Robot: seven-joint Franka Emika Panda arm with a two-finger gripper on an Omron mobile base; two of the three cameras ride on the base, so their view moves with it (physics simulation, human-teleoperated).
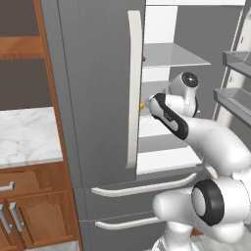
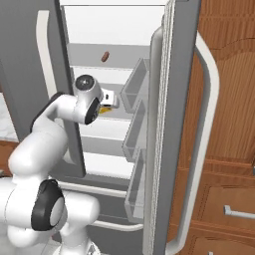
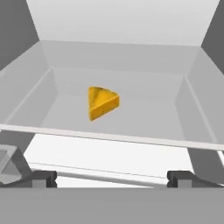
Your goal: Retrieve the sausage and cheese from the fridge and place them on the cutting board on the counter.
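cheese [image 3: 103, 102]: a yellow wedge is seen lying on a middle fridge shelf [image 3: 144, 118], well inside.
sausage [image 2: 104, 57]: is seen on the shelf above.
tool [image 3: 111, 178]: jaws are spread wide, nothing held, aimed at the cheese.
step: reach for the cheese is judged underway.
next: tool must be advanced around the wedge, then closed.

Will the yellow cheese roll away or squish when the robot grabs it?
Probably neither. The cheese is a wedge lying on a flat face on the fridge shelf, so it likely slides instead. It looks firm. Its slanted sides might slip between the open gripper.
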